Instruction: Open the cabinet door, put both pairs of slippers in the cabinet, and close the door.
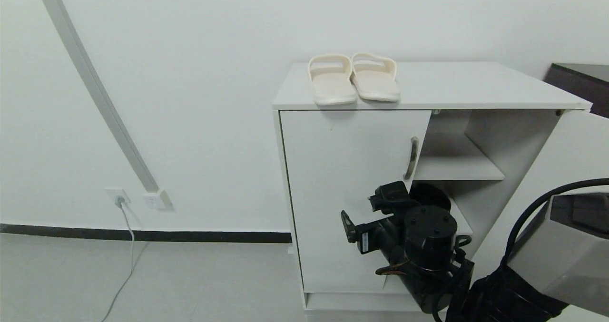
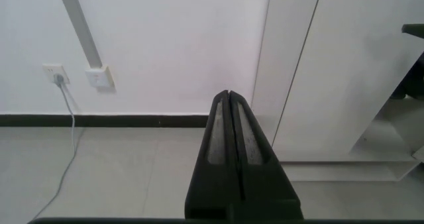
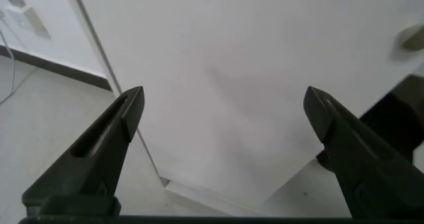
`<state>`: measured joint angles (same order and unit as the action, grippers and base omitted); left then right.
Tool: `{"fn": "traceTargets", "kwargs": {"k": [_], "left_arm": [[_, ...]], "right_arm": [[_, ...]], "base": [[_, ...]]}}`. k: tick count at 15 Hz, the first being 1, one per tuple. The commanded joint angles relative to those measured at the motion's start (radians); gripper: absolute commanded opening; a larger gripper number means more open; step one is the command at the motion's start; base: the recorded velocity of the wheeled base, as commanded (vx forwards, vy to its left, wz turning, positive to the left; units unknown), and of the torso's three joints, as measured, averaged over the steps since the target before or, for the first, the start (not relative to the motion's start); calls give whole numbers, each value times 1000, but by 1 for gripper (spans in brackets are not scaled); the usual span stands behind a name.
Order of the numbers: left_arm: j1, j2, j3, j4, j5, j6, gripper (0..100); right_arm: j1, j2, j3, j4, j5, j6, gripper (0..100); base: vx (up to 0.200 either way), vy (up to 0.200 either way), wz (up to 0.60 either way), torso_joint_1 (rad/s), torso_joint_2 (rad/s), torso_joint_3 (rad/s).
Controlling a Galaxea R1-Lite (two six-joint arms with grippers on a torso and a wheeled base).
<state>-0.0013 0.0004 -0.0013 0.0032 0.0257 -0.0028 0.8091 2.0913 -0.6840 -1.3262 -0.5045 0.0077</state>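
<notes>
slippers [image 1: 354,78]: one pair, on top of the cabinet [image 1: 456,86]
right door [image 1: 552,170]: swung open
left pincer [image 2: 228,134]: pinched closed, empty
right pincer [image 3: 225,97]: spread wide, facing the left door [image 1: 352,184]

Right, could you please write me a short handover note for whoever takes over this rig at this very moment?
Left gripper: shut, empty, out to the left of the white wooden cabinet.
Right gripper: open, empty, facing the closed left door.
Things: one pair of cream rubber slippers lies side by side on the cabinet top. The right door stands open. The upper inner shelf is bare.
Done: right door opened.
Left: slippers in, door shut. I cannot identify the dark shape behind the right arm, so locate the second pair.
</notes>
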Motion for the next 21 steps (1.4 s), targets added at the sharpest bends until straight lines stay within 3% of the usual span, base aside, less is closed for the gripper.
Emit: {"fn": "traceTargets", "kwargs": {"k": [1,21], "left_arm": [[0,0,0,0,0,0,0],[0,0,0,0,0,0,0]], "right_arm": [[-1,0,4,-1,0,0,100],[-5,-7,15,-5,-2,-17,100]], "base": [[0,0,0,149,-461,-325],[0,0,0,212,-534,-320]]}}
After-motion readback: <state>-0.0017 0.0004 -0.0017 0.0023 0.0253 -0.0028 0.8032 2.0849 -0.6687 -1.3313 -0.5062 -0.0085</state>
